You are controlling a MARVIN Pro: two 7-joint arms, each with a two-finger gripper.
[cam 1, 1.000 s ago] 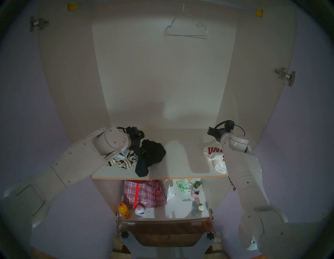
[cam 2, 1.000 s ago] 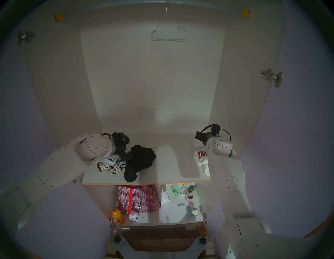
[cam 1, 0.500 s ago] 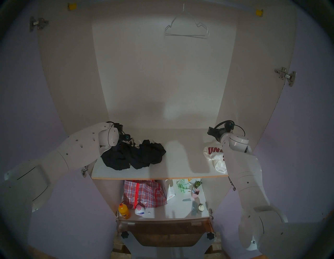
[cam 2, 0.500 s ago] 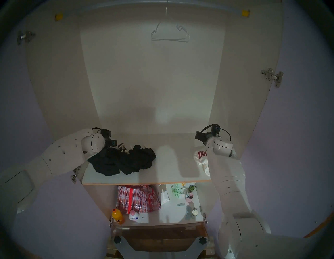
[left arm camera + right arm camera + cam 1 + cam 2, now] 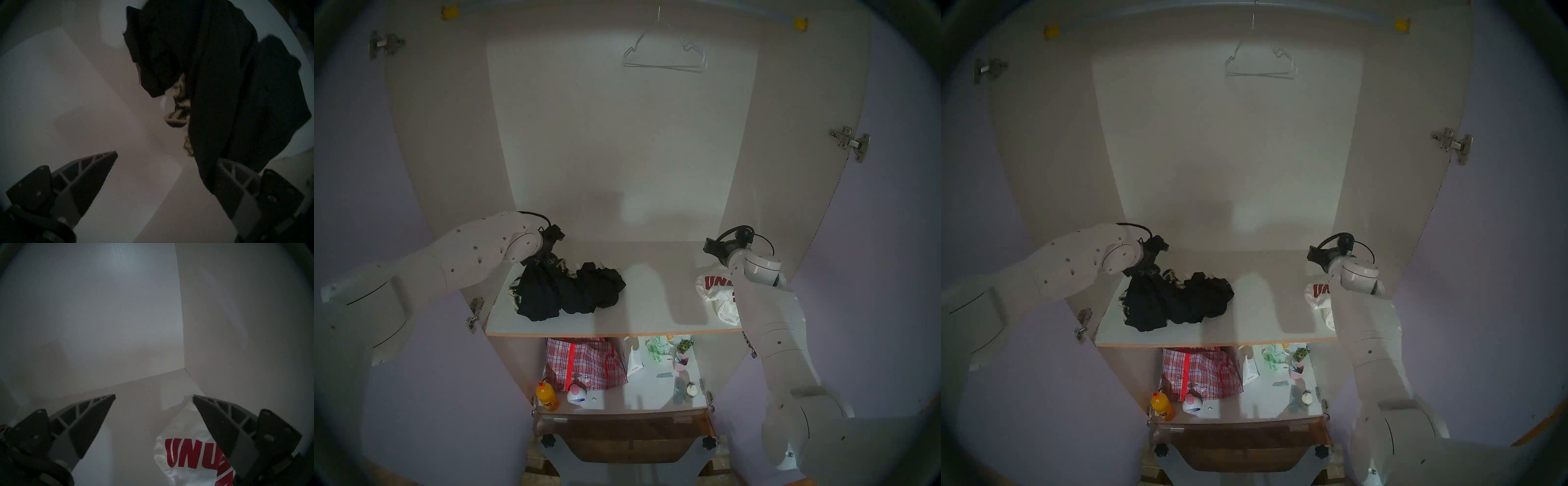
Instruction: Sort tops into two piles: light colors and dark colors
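Observation:
On the shelf's (image 5: 653, 305) left lies a heap of black tops (image 5: 572, 292), a cream-and-black striped top (image 5: 513, 292) peeking out at its left edge. My left gripper (image 5: 546, 262) hangs at the heap's back left corner. In the left wrist view it (image 5: 168, 156) is open, with black cloth (image 5: 229, 84) draped against one finger (image 5: 237, 176) and a bit of the striped top (image 5: 180, 105) showing. On the shelf's right sits the white top with red letters (image 5: 714, 288). Just behind it my right gripper (image 5: 708, 247) is open and empty (image 5: 154, 396) above the white top (image 5: 186, 455).
The cupboard's side walls and back wall stand close to both grippers. A wire hanger (image 5: 665, 56) hangs on the rail above. The lower shelf holds a red-and-blue checked bag (image 5: 585, 363), an orange bottle (image 5: 546, 397), a white paper bag (image 5: 634, 361) and small items.
My left arm has swung back to the left and its gripper moved toward the back wall. A black top now covers the striped one, which lay in plain sight before. The right arm has not moved.

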